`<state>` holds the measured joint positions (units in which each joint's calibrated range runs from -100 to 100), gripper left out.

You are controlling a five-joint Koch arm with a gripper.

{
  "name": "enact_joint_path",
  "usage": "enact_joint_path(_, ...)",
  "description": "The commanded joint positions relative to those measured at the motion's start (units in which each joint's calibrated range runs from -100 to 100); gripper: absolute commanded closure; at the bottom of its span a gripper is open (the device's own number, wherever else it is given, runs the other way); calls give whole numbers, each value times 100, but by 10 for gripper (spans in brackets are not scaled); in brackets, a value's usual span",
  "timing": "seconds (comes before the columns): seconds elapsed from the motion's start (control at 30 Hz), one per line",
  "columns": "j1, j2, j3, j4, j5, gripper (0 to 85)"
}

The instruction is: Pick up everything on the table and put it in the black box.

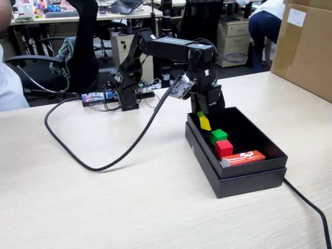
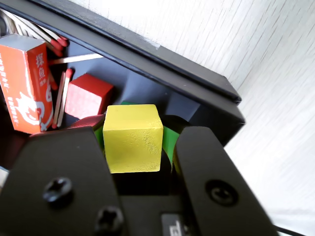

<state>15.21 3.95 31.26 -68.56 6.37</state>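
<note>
The black box (image 1: 249, 179) stands on the pale wood table (image 1: 104, 202); its rim also shows in the wrist view (image 2: 162, 59). The green cube (image 1: 218, 136) and the red cube (image 1: 224, 149) lie inside it. My gripper (image 1: 205, 111) hangs over the box's far left corner with the yellow cube (image 1: 205, 122) tilted just under it. In the wrist view the yellow cube (image 2: 133, 138) sits between the jaws of the gripper (image 2: 142, 135): the left jaw is against it and a gap shows at the right jaw. The red cube (image 2: 87, 95) and a green edge (image 2: 170, 140) lie behind.
A red-orange matchbox (image 1: 243, 158) lies in the box's near end, with loose matches (image 2: 61, 93) beside it. A black cable (image 1: 104, 166) loops over the table on the left, another (image 1: 311, 205) trails at the right. A brown carton (image 1: 306, 46) stands at the back right.
</note>
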Motion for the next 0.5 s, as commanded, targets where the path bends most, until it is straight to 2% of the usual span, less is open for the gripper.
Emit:
enact_joint_path(0.0, -98, -756, 74, -25, 10, 845)
enact_joint_path(0.1, -142, -596, -44, -25, 10, 841)
enact_joint_path(0.13, -142, -550, -62, -25, 10, 813)
enact_joint_path(0.27, -127, -263, -243, -25, 0, 587)
enact_joint_path(0.37, -107, -194, -252, -25, 5, 470)
enact_joint_path(0.4, -103, -194, -252, -25, 5, 436)
enact_joint_path(0.47, -93, -297, -243, -25, 5, 423)
